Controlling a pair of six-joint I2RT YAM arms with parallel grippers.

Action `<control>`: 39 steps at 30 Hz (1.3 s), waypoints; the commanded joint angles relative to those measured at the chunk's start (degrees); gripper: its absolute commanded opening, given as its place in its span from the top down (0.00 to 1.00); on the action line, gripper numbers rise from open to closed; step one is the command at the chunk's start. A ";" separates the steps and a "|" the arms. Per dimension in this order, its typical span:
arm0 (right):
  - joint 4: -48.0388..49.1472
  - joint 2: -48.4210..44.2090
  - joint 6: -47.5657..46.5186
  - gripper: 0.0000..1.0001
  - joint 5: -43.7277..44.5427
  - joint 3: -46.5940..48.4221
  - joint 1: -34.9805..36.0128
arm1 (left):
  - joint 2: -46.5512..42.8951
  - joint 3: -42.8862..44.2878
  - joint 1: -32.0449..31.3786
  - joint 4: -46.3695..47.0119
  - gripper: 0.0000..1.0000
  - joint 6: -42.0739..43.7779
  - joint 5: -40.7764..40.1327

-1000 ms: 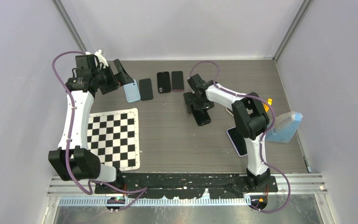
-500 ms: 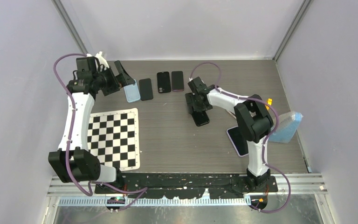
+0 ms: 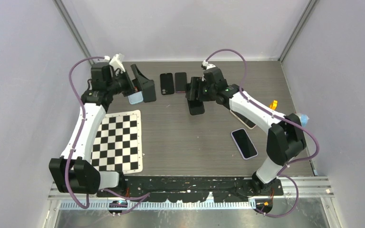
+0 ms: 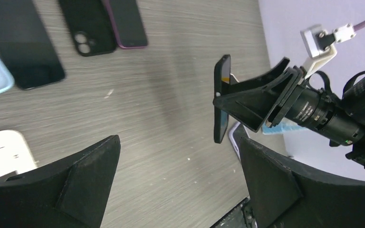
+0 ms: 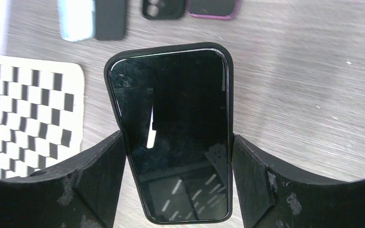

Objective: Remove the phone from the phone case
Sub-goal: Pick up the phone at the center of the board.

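My right gripper (image 5: 177, 138) is shut on a black phone (image 5: 173, 118) that sits in a black phone case (image 5: 115, 107), one finger on each long side. The phone is lifted off the table, screen toward the wrist camera. From above, the right gripper (image 3: 195, 95) holds the phone (image 3: 196, 105) behind the table's middle. In the left wrist view the phone (image 4: 222, 102) shows edge-on, upright, between the right gripper's fingers (image 4: 256, 99). My left gripper (image 4: 178, 137) is open and empty. It hovers at the back left (image 3: 141, 86), apart from the phone.
Along the back lie a light blue case (image 3: 134, 98), a black phone (image 3: 149, 95), a black case with a camera cutout (image 3: 167, 83) and a purple-rimmed phone (image 3: 181, 81). A lilac-rimmed phone (image 3: 244, 143) lies front right. A checkerboard (image 3: 116, 140) covers the left.
The right gripper closed on the cased phone, lifted it off the table and carried it back and left. The left gripper swung right toward the centre, still open.
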 commanded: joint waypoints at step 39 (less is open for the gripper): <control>11.34 -3.68 6.34 0.53 -16.34 9.22 4.62 | 11.39 2.03 -16.96 13.06 0.82 -21.88 -5.63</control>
